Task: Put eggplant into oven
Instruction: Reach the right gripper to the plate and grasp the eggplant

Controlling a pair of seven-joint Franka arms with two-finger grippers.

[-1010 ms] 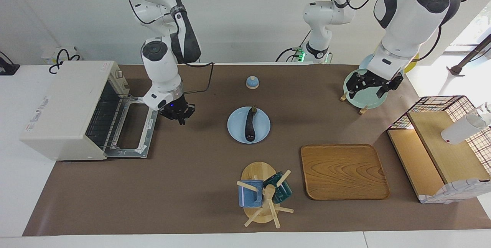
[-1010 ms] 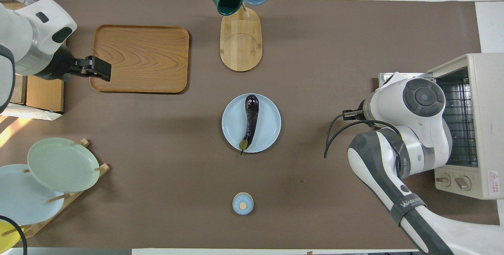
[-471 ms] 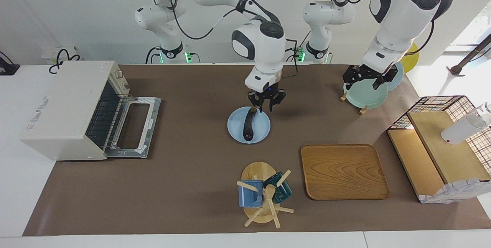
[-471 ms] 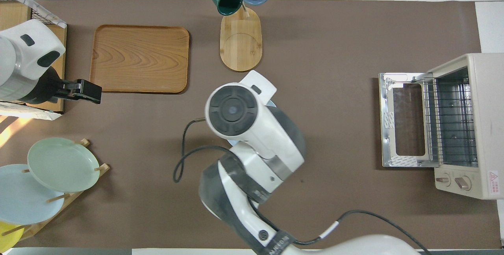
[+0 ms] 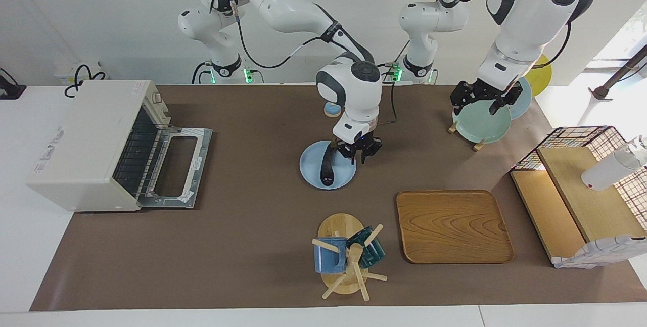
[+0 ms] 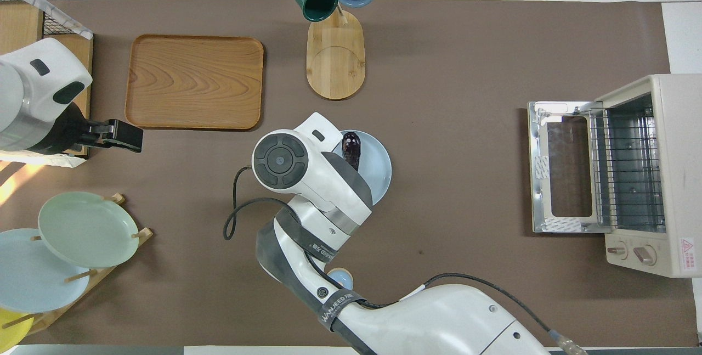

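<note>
The dark purple eggplant (image 5: 327, 168) lies on a light blue plate (image 5: 311, 165) in the middle of the table. My right gripper (image 5: 356, 154) hangs low over that plate's rim, beside the eggplant's stem end on the left arm's side. Its fingers stand apart with nothing between them. In the overhead view the right arm's wrist covers the gripper, and only the eggplant's (image 6: 351, 146) round end shows. The off-white oven (image 5: 86, 140) stands at the right arm's end of the table with its door (image 5: 174, 168) dropped open. My left gripper (image 5: 480, 100) waits open high over the table between the tray and the plate rack.
A mug tree (image 5: 346, 259) with a blue and a green mug, and a wooden tray (image 5: 452, 226), lie farther from the robots than the plate. A plate rack (image 5: 480, 122) and a wire-mesh shelf (image 5: 581, 185) stand at the left arm's end. A small blue dome (image 5: 331, 109) sits nearer the robots.
My right arm swung from the oven door to the blue plate, its gripper opened, and it came down beside the eggplant. The left gripper shifted a little toward the robots' side, at the same height.
</note>
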